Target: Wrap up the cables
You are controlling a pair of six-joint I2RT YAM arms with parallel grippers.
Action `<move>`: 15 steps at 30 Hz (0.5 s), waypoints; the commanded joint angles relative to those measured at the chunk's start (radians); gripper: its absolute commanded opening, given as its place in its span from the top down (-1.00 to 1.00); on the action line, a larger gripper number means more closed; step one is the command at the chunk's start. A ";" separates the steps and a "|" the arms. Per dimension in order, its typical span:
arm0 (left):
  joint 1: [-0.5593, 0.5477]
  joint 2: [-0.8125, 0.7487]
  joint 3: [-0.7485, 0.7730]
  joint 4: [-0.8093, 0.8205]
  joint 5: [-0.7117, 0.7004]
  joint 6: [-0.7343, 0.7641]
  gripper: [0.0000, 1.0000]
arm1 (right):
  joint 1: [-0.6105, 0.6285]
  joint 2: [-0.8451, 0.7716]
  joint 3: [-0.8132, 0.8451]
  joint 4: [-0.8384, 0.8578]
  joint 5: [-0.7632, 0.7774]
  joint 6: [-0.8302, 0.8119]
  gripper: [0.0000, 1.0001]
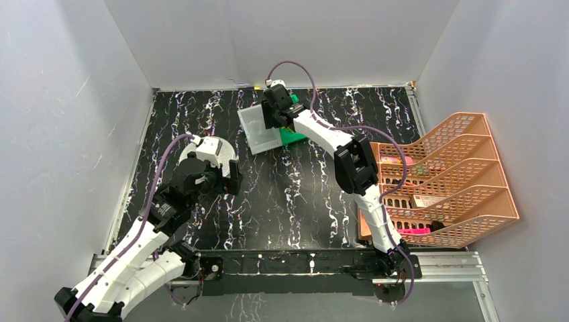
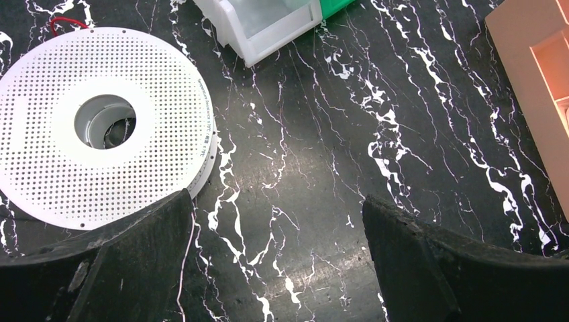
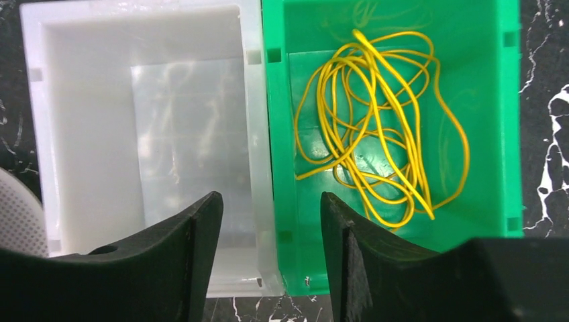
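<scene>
Wrapping has not begun, I judge: the yellow cables [image 3: 366, 134] lie tangled in the green bin [image 3: 483, 100]; the right gripper [image 3: 268, 201] hovers over its rim, jaws partly parted, empty. The left gripper [image 2: 276, 198] gapes empty beside the white perforated spool [image 2: 40, 134].

The table [image 2: 416, 87] is glossy, black with white veining. The perforated white spool [image 2: 40, 168] looks like matt plastic. The green bin [image 3: 486, 100] and white bin [image 3: 87, 134] are smooth, shiny plastic; the yellow cables [image 3: 372, 134] have a smooth sheath.
</scene>
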 commanded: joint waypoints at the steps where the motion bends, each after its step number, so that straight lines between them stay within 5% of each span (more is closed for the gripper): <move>1: -0.004 -0.014 -0.007 0.007 -0.008 0.009 -0.97 | 0.008 0.043 0.098 -0.013 0.053 -0.027 -0.23; 15: -0.004 -0.031 -0.010 0.009 0.011 0.008 -0.97 | 0.032 0.056 0.094 -0.007 0.140 -0.031 0.29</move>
